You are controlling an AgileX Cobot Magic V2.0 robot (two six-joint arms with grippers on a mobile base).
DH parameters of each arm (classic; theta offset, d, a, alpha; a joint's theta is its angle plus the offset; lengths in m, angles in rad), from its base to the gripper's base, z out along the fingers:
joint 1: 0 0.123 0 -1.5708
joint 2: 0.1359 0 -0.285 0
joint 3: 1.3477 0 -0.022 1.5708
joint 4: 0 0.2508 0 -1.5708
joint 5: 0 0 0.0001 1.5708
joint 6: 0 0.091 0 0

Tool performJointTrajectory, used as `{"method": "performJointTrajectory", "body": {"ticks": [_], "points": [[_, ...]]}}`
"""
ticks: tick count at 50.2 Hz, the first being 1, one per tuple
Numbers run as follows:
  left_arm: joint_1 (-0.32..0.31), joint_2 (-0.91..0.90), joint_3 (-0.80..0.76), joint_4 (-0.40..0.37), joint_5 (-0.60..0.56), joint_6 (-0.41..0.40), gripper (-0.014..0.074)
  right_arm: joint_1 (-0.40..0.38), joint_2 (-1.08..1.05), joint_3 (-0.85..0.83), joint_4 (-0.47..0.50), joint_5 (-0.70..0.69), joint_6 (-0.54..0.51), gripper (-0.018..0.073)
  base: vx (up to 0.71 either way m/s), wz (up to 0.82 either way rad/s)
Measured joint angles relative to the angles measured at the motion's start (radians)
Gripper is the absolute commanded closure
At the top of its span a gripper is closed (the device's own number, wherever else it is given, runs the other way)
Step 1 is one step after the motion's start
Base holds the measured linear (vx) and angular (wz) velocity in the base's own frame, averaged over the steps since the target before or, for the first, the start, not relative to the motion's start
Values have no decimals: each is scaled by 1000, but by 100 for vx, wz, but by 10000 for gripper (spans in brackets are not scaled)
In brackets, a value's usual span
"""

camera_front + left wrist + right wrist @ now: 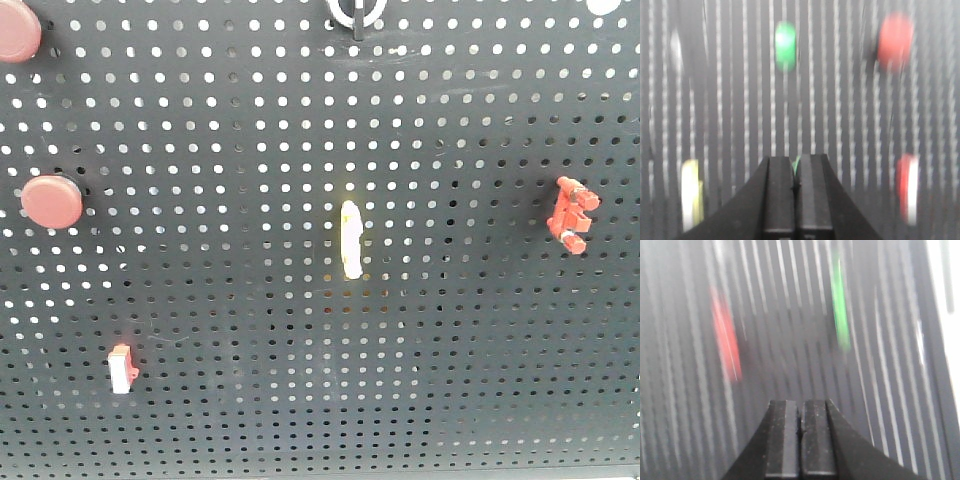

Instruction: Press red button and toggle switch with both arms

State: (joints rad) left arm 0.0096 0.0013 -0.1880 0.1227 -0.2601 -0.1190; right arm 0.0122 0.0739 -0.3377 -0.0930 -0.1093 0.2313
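Exterior front-facing view: the red button (52, 200) sat at the left of the black pegboard (450, 350), with a second red button (15, 35) at the top corner. A small red-and-white switch (122, 368) sat low on the left, well apart from both. A yellow piece (350, 240) was at centre and a red bracket (572, 215) at far right. I could not tell for sure which part was the toggle. No arm showed here.

Judgement: the button is rigid plastic, fixed and sprung, so push square on the cap's middle with no grasp. The switch lever is small, stiff and likely slick, so nudge it at its tip.

Left wrist-mounted view: heavy motion blur. The left gripper (796, 187) had its jaws pressed together and held nothing. A red blur (895, 40) lay ahead at upper right, and a green spot (785, 45) lay near the middle.

Right wrist-mounted view: also blurred. The right gripper (801, 430) was closed and empty. A red streak (726, 340) lay to the left and a green streak (840, 305) to the right. Nothing stood between the fingers and the board.
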Motion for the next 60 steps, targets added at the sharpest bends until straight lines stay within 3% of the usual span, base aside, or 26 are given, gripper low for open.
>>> {"method": "performJointTrajectory", "body": {"ticks": [12, 20, 30, 39, 43, 50, 60], "points": [[0, 187, -459, 143, 245, -1, 594, 0, 256, -343, -70, 147, -16, 559, 0, 0], [0, 331, -570, 166, 302, -1, 594, 0, 400, -427, -145, 126, -53, 559, 0, 0], [0, 484, -575, 128, 291, -1, 594, 0, 537, -428, -179, -13, -45, 559, 0, 0], [-28, 589, -582, 142, 115, -3, 594, 0, 592, -428, -224, -86, 22, 559, 0, 0], [-71, 631, -612, 189, 64, -31, 594, 0, 599, -428, -272, -117, 51, 559, 0, 0], [-164, 707, -697, 312, 41, -148, 594, 0, 605, -428, -365, -183, 99, 559, 0, 0], [-269, 830, -818, 431, 34, -310, 594, 0, 605, -428, -405, -203, 120, 559, 0, 0]]}}
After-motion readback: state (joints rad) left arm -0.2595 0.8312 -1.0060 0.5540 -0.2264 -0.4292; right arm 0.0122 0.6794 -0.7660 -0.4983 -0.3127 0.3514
